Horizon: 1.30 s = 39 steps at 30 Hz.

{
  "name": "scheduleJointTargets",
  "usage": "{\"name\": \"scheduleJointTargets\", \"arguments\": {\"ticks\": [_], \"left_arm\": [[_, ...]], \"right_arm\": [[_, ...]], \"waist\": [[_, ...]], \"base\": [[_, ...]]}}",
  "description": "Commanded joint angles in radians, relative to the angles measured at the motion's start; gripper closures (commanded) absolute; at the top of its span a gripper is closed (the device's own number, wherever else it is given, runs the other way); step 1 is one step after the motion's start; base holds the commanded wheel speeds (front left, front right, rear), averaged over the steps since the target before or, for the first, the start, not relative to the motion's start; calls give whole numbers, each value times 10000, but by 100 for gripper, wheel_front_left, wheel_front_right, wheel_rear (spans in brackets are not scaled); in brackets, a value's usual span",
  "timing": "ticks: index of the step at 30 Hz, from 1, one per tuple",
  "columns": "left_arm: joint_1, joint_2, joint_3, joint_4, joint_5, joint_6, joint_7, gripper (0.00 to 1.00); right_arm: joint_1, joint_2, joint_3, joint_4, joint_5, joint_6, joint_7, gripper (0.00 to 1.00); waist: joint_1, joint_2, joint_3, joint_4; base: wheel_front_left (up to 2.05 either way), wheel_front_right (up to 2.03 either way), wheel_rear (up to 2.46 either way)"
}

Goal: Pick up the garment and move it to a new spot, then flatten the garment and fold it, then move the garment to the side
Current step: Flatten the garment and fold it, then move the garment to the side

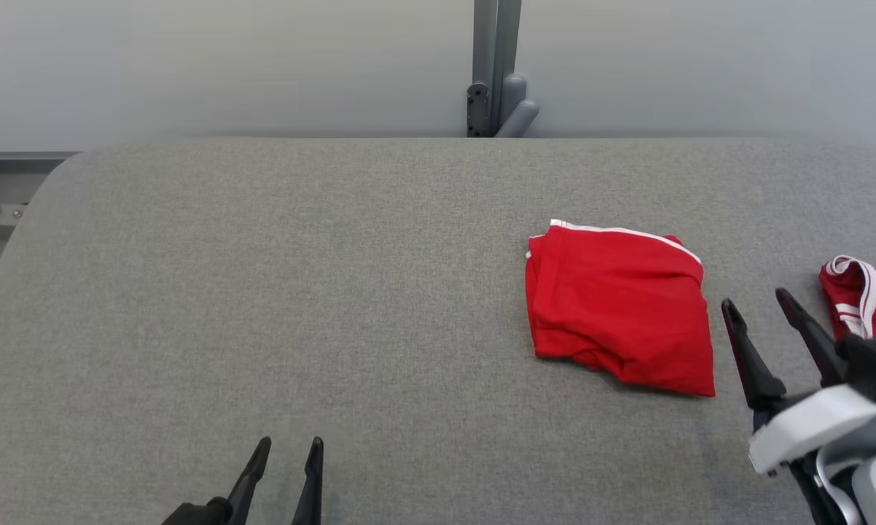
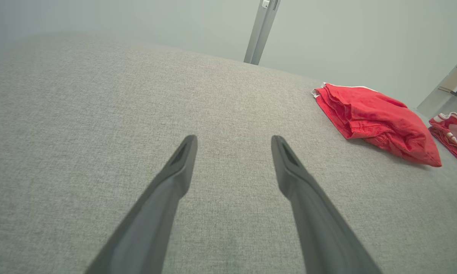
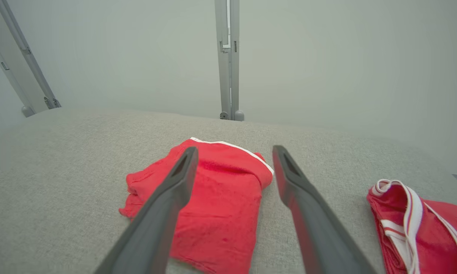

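Red folded garment lies on a grey table beside the right gripper, spread wide and empty like the left gripper; a second garment is cut off at the edge.

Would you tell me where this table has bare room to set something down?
Bare: the table left of the folded garment, down to the left gripper. Crowded: the right side, where the right gripper is between it and the striped garment.

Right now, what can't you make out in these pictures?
Striped red garment: head view, cut off by the right edge, partly behind the right gripper.
Folded red garment: right wrist view, near edge cut by the bottom edge, partly behind a finger.
Left gripper: head view, body cut off by the bottom edge.
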Motion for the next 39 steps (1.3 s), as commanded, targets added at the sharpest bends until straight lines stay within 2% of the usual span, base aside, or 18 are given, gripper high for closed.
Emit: {"name": "scheduleJointTargets", "arguments": {"ticks": [1,4,7,9,13,20,39], "left_arm": [[172,-79,148,-76,123,-32,-23,0],[392,-187,498,-172,280,-37,-23,0],[520,-313,852,-228,495,-51,-23,0],[628,-389,1112,-316,638,-63,-23,0],[806,-466,1459,-601,935,-89,-23,0],[1019,-508,1594,-785,908,-111,-22,0],[1052,-509,1520,-705,720,-99,-22,0]], "right_arm": [[423,129,-197,-6,-153,2,-376,0],[1241,430,-752,293,-623,-1,-1259,0],[1868,934,-1111,611,-1135,-1,-1677,0],[2199,1129,-1379,607,-1637,-5,-1747,0],[2962,1938,-1910,128,-2278,-2,-1738,0],[3455,2761,-2712,-653,-2773,-4,-1739,0],[3110,2907,-3043,-1165,-2995,-4,-1741,0]], "waist": [[0,-1,-125,-66],[0,-1,-280,-89],[0,-1,-384,-70],[0,-1,-442,-48],[0,-1,-543,-17],[0,-1,-582,-82],[0,-1,-518,16]], "base": [[0,0,0],[0,0,0],[0,0,0],[0,0,0],[0,0,0],[0,0,0],[0,0,0]]}}
